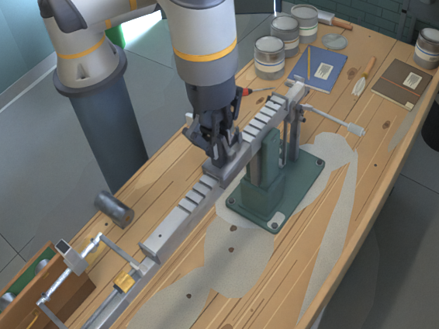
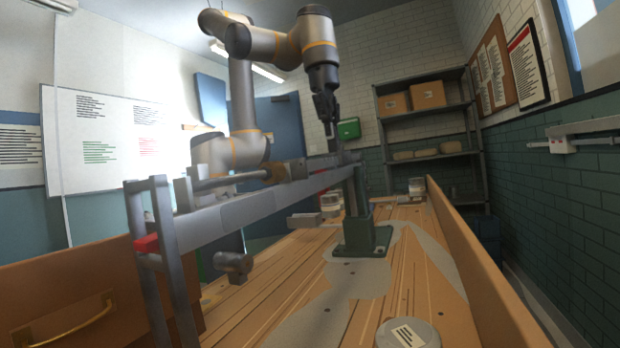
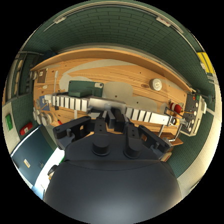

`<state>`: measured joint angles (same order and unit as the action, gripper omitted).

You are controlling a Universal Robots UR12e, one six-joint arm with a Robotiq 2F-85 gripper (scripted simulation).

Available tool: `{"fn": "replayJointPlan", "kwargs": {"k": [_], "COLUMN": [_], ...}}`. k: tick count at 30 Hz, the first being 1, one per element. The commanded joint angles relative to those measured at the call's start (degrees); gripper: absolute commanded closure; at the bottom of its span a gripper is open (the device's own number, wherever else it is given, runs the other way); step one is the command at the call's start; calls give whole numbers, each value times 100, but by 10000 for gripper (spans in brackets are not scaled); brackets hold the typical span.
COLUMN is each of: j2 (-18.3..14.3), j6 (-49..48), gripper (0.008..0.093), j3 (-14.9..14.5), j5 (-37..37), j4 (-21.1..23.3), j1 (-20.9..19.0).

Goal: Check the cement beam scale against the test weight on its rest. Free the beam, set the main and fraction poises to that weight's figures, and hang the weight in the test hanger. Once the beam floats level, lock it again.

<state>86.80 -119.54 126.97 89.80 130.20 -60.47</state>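
On the wooden bench the beam scale stands on its green base (image 1: 276, 186), its long notched grey beam (image 1: 217, 174) running along the bench. My gripper (image 1: 222, 154) is down on the beam just left of the green post, its fingers closed around the grey main poise (image 1: 221, 167) that rides on the notches. The small brass fraction poise (image 1: 123, 281) sits on the thin rod near the beam's left end. The dark cylindrical test weight (image 1: 113, 209) rests by the bench's edge on my base's side. The lock lever (image 1: 336, 121) sticks out to the right of the post.
A wooden box (image 1: 35, 287) sits at the bench's left end beside the metal frame (image 2: 158, 248) around the beam tip. Several cans (image 1: 285, 37), two notebooks (image 1: 317, 68), a brush (image 1: 363, 79) and a screwdriver (image 1: 254, 90) lie at the far end.
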Motion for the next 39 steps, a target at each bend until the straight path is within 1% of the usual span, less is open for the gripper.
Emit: {"fn": "replayJointPlan", "kwargs": {"k": [1,39], "j2": [-22,-196], "j6": [-11,-516], "gripper": [934,934], "j3": [4,-161], "j5": [20,20], "j4": [31,41], "j1": [11,517]}}
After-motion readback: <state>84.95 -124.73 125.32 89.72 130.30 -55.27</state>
